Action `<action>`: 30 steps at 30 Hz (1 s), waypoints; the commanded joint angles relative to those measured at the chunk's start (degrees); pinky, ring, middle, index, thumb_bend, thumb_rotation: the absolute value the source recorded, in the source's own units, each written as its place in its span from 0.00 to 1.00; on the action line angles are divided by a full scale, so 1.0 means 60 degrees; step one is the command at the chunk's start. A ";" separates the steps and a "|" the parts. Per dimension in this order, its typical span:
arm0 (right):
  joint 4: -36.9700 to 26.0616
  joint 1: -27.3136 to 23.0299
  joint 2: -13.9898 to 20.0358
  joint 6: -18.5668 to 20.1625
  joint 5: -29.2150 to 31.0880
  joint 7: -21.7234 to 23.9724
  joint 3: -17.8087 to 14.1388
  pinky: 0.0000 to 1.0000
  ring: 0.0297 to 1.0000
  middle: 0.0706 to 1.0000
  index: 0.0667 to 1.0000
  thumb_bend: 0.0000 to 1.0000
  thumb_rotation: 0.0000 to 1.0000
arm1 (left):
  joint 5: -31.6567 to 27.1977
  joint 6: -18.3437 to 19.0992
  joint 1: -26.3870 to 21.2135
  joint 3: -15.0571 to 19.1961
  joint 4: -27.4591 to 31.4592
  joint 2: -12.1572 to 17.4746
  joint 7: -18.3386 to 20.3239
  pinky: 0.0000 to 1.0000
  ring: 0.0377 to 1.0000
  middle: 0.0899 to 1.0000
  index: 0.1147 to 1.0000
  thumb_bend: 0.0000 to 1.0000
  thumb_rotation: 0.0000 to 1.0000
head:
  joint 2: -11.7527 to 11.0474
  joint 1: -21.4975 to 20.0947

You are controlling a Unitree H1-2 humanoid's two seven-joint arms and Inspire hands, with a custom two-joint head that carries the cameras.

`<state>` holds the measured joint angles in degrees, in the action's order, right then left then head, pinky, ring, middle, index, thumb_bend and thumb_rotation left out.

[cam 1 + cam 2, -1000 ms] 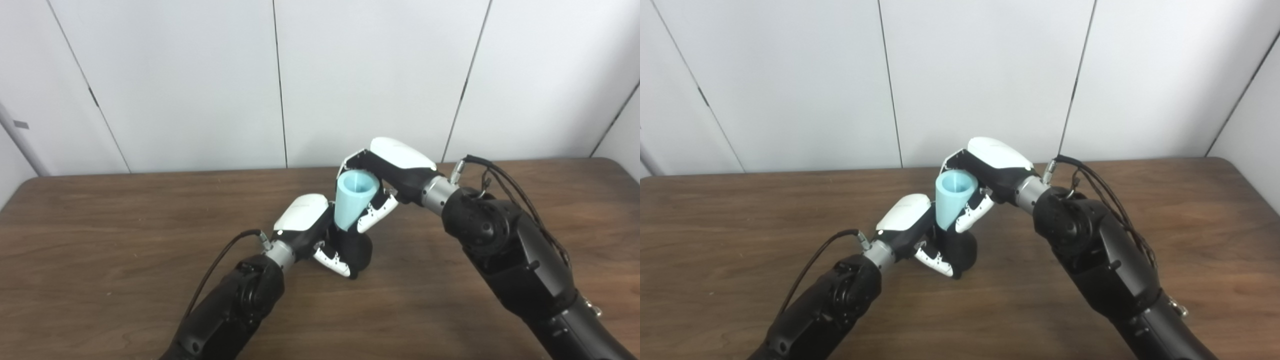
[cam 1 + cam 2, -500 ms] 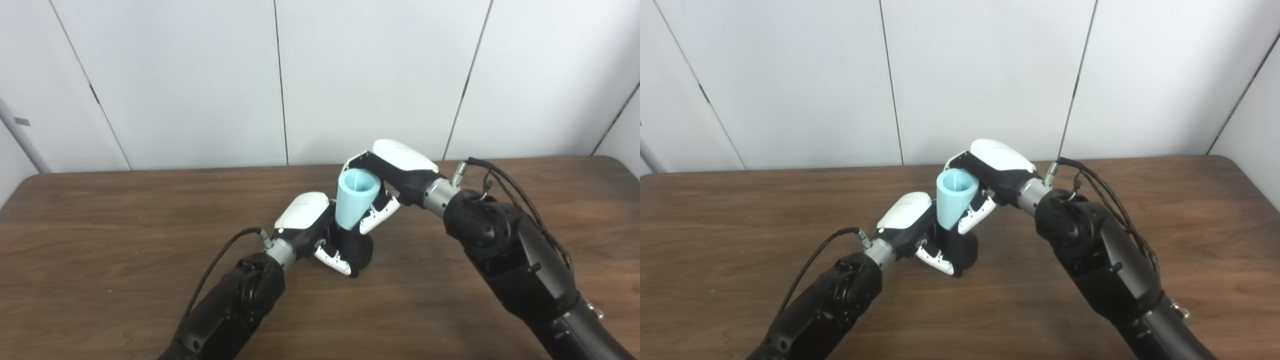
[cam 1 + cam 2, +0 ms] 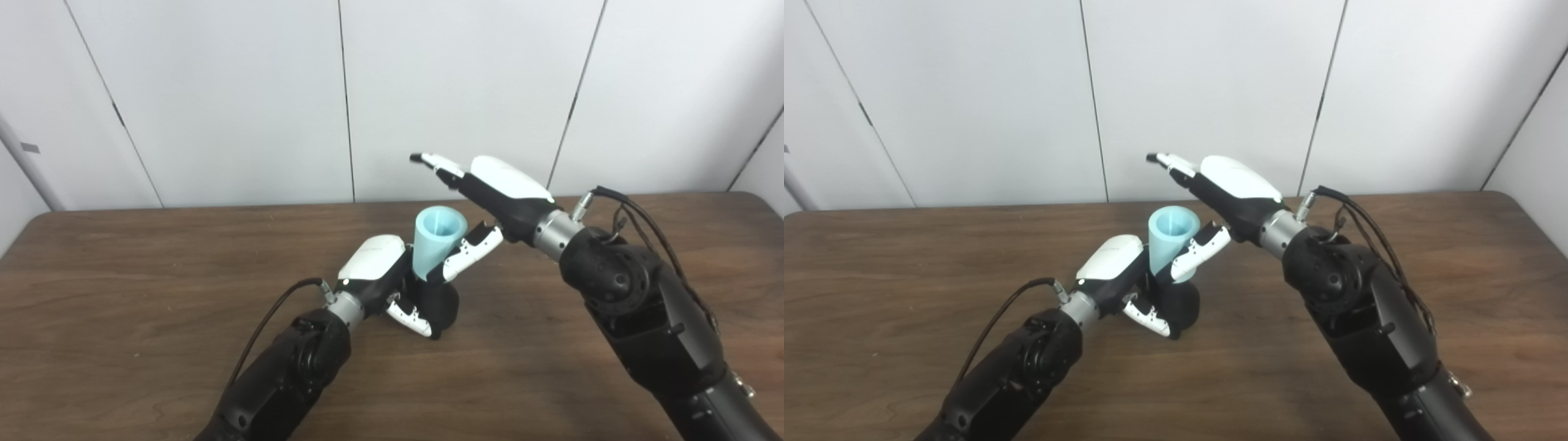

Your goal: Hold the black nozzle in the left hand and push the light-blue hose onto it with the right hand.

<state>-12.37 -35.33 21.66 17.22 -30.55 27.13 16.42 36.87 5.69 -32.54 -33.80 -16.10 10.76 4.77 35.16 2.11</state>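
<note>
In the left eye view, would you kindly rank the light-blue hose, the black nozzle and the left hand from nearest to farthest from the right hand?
1. Light-blue hose: just under the open right hand, against its thumb.
2. Black nozzle: below the hose, on the table.
3. Left hand: lower left, gripping the nozzle.

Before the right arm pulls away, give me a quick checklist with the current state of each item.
1. Left hand shut on the black nozzle: ok.
2. Light-blue cylindrical hose standing on the nozzle: ok.
3. Hose fully seated: cannot tell, the joint is hidden.
4. Right hand open, upper fingers clear of the hose: ok.
5. Right hand's lower fingers clear of the hose: not ok, they lie against it.
6. Nozzle resting on the brown wooden table: ok.
</note>
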 commanded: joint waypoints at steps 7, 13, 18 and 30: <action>-0.0815 -0.0095 0.0265 -0.0625 0.0490 -0.0257 -0.0654 1.00 1.00 1.00 1.00 1.00 0.48 | 0.0465 0.0412 0.0616 -0.0393 -0.0879 0.0319 0.0833 0.36 0.40 0.40 0.42 0.53 0.00 | 0.0009 0.0013; -0.1137 0.0110 0.0678 -0.1393 0.1510 0.0184 -0.0839 1.00 1.00 1.00 1.00 1.00 0.47 | 0.0435 0.0405 0.0643 -0.0379 -0.0797 0.0346 0.0862 0.39 0.43 0.42 0.42 0.53 0.00 | 0.0014 0.0029; -0.1329 0.0200 0.1256 -0.2098 0.1992 0.0765 -0.0696 1.00 1.00 1.00 1.00 1.00 0.68 | 0.0458 0.0361 0.0637 -0.0375 -0.0863 0.0367 0.0799 0.39 0.43 0.42 0.42 0.53 0.00 | 0.0012 0.0037; -0.1427 0.0145 0.1311 -0.1967 0.1855 0.0948 -0.0626 1.00 1.00 1.00 1.00 1.00 0.70 | 0.0458 0.0397 0.0646 -0.0371 -0.0835 0.0360 0.0813 0.40 0.44 0.43 0.42 0.53 0.00 | 0.0016 0.0044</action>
<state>-19.49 -32.22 29.14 6.40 -19.54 33.55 13.63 36.87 5.57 -32.68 -33.80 -16.43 10.75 4.71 35.24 2.37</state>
